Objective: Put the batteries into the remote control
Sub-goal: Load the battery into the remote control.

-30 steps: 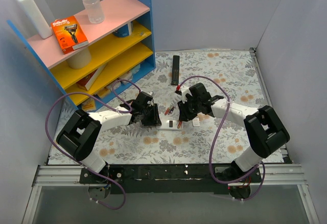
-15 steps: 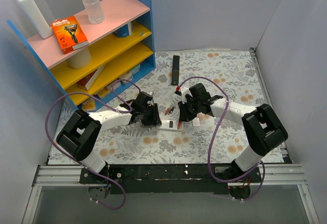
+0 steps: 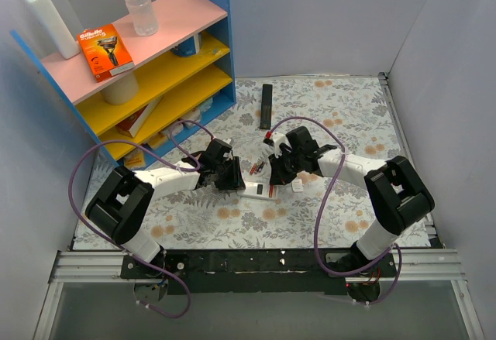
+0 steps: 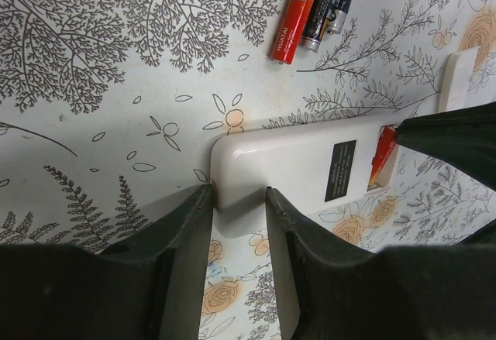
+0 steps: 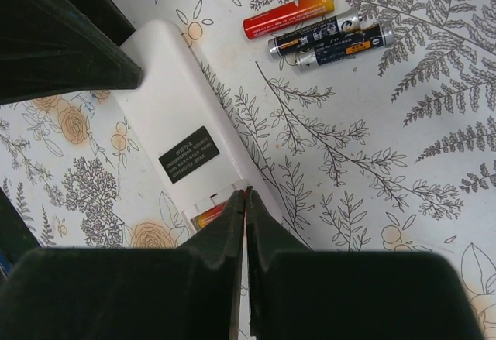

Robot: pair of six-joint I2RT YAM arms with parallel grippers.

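The remote control (image 3: pixel 258 190) lies white back up on the floral mat, its battery bay open at the right end. My left gripper (image 3: pixel 232 179) is part open around its left end; the fingertips (image 4: pixel 203 200) straddle that corner of the remote (image 4: pixel 294 162). My right gripper (image 5: pixel 246 194) is shut, its tips pressing on a red-orange battery (image 5: pixel 208 216) in the bay, which also shows in the left wrist view (image 4: pixel 382 156). Three loose batteries lie just beyond the remote: one red-orange (image 5: pixel 288 15) and two dark ones (image 5: pixel 341 43).
A small white battery cover (image 3: pixel 297 187) lies right of the remote. A slim black remote (image 3: pixel 266 105) lies farther back. A blue shelf unit (image 3: pixel 198 61) with bottles and boxes stands at the back left. White walls close in the mat.
Almost nothing. My right gripper has edged slightly left over the battery bay; the left gripper and the remote have stayed put.
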